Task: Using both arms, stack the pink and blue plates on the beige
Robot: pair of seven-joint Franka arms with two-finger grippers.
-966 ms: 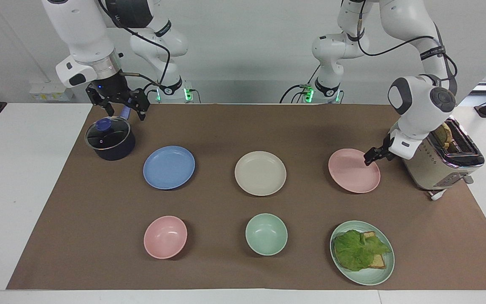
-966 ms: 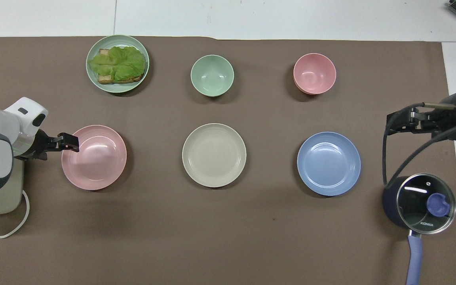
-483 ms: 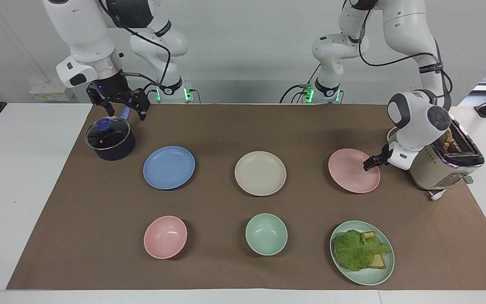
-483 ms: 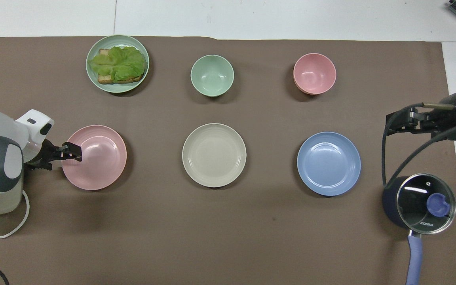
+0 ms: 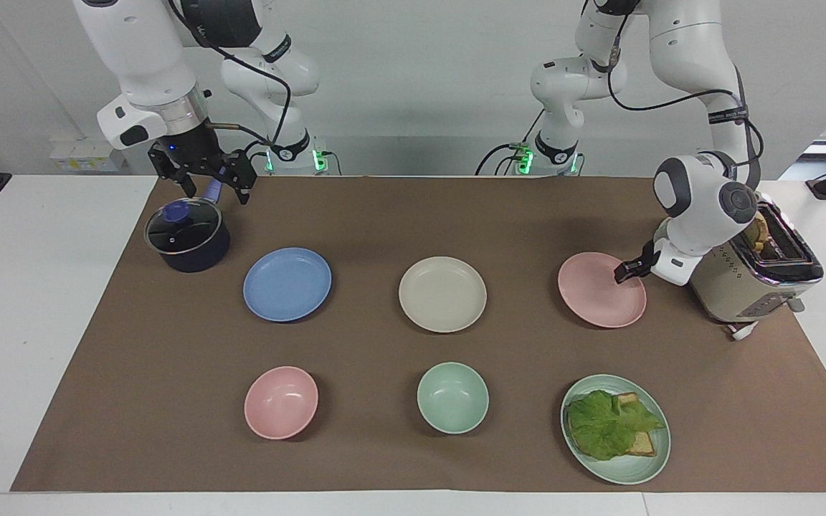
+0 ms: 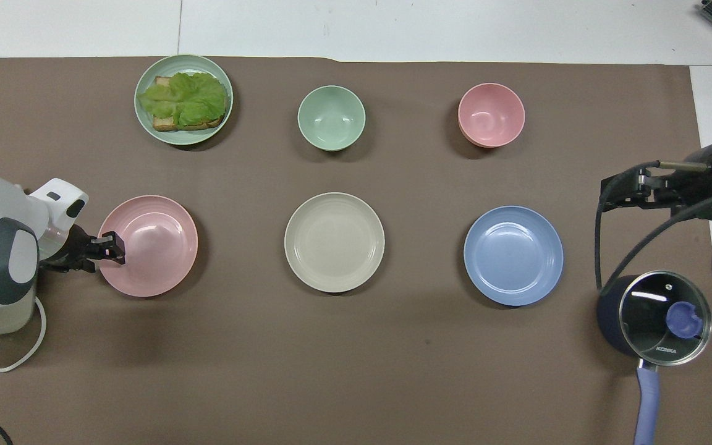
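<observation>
The pink plate lies flat on the mat toward the left arm's end. My left gripper is low at this plate's rim, on the side next to the toaster. The beige plate lies in the middle of the same row. The blue plate lies toward the right arm's end. My right gripper hangs open and holds nothing, in the air near the dark pot, and waits.
A toaster stands close beside my left arm. A lidded dark pot sits beside the blue plate. Farther from the robots stand a pink bowl, a mint-green bowl and a green plate with lettuce on toast.
My left gripper has come down at the pink plate's rim beside the toaster. The plates and the right arm have not moved.
</observation>
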